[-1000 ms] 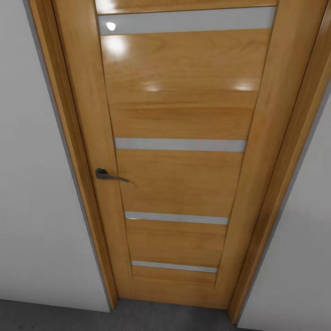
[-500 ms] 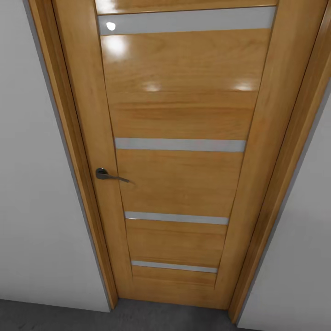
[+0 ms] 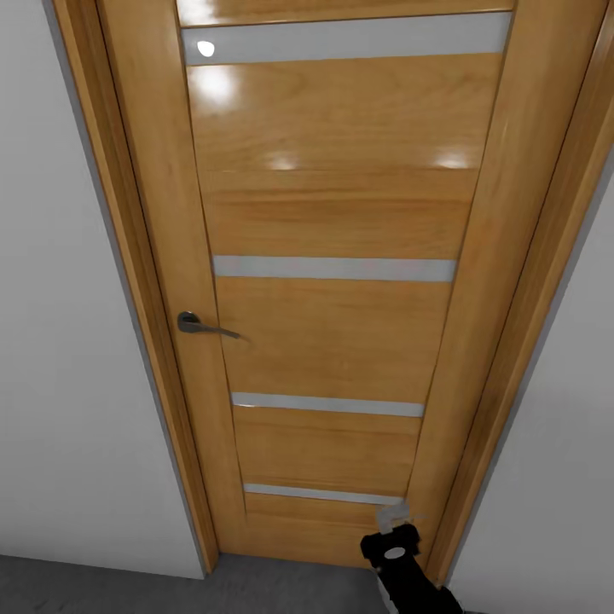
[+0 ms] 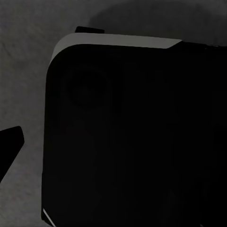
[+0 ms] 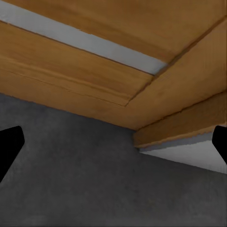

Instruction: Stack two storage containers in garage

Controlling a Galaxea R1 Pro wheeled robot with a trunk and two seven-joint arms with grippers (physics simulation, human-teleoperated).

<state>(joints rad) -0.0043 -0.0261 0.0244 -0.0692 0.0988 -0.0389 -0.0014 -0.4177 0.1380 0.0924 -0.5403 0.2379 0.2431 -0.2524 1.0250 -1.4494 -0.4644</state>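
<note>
I face a closed honey-brown wood-panelled door [image 3: 333, 281]; no storage containers in sight. My right gripper [image 3: 394, 517], fingers spread, rises near its base. I should reach across for the dark metal lever handle [image 3: 205, 326].

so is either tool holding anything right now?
Right tool is open and empty, facing the door bottom. Left tool's state can't be told.
</note>
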